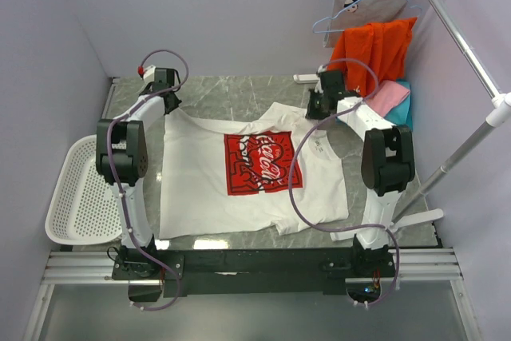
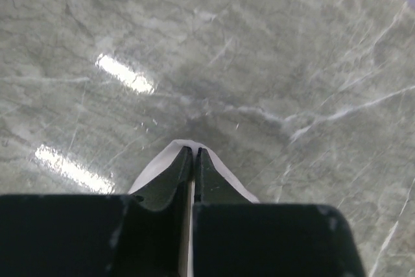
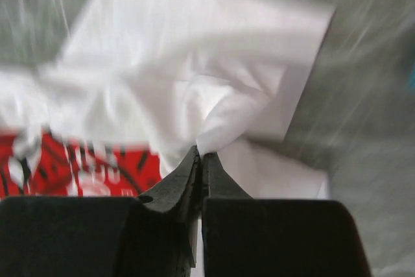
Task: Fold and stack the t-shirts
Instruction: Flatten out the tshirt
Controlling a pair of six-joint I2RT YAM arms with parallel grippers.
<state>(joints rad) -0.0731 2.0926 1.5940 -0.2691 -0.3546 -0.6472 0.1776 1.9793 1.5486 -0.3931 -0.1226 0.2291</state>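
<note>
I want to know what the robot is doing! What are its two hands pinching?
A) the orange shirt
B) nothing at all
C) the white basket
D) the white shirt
D: the left hand and the right hand are each shut on white cloth at the far side of the white shirt.

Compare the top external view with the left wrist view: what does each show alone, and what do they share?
Only the top external view shows the white t-shirt spread out with its red print, the white basket, the orange garment on a hanger, the pink shirt, the teal shirt and the right pincer. Only the left wrist view shows close up how the left pincer is shut on the t-shirt's corner. Both show the marble table, that t-shirt and the left pincer.
</note>
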